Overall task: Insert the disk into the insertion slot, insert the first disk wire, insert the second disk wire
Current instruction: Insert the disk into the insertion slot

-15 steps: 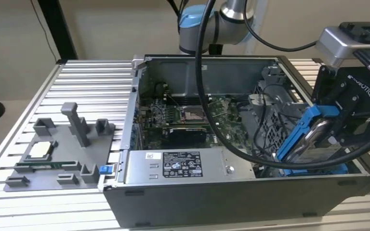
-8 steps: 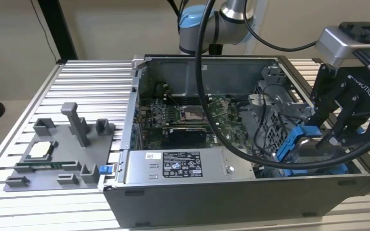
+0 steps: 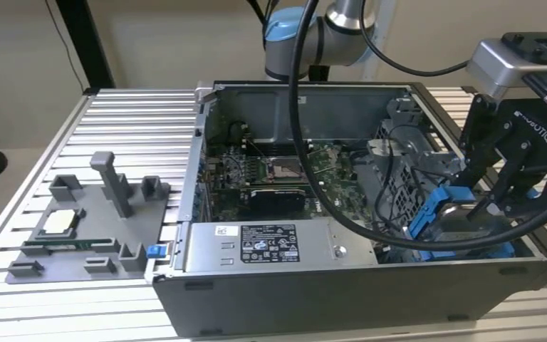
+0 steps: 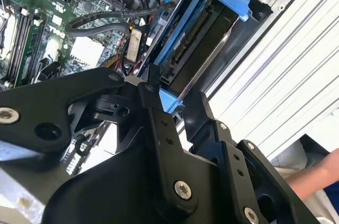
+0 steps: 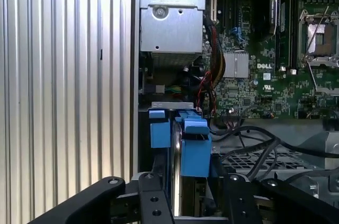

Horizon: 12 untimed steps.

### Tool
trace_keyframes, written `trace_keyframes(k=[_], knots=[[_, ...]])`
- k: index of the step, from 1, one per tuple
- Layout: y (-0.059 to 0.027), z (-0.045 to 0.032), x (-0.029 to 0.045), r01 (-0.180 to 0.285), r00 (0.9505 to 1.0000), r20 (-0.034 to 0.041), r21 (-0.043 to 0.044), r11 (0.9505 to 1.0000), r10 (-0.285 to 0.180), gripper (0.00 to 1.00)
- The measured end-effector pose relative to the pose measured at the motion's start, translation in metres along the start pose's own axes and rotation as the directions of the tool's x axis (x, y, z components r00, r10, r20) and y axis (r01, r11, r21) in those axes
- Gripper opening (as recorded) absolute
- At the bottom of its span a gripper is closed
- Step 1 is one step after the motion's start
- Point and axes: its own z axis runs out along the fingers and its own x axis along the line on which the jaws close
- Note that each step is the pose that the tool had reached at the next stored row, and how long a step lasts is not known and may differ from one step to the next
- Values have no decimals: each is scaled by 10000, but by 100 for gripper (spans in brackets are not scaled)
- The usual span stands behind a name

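Observation:
The disk (image 3: 452, 214), silver metal clipped in a bright blue frame, stands on edge at the corner of the open computer case on the exterior view's right, partly sunk into the grey sheet-metal insertion slot (image 3: 402, 187). My black gripper (image 3: 487, 206) reaches down from above, shut on the disk's blue frame. In the first wrist view the fingers (image 5: 153, 198) flank the blue tabs of the disk (image 5: 195, 147). In the second wrist view the gripper (image 4: 177, 98) pinches a blue tab, and the disk (image 4: 204, 38) lies in the bay with its connector edge showing. Loose black wires (image 5: 249, 138) lie beside the bay.
The motherboard (image 3: 283, 171) with its square CPU socket fills the case floor; the labelled power supply (image 3: 264, 246) sits along the near wall. A grey fixture tray (image 3: 74, 228) with parts rests on the slatted table at the exterior view's left. A person's hand (image 4: 318, 173) is near the table edge.

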Motion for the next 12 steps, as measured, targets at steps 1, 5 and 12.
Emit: trace_keyframes(k=[1, 5, 12], knots=[[0, 0, 0, 0, 10000, 0, 0, 10000, 0, 0], [0, 1, 0, 0, 10000, 3, -3, 10000, 0, 100], [0, 0, 0, 0, 10000, 0, -5, 10000, 0, 100]])
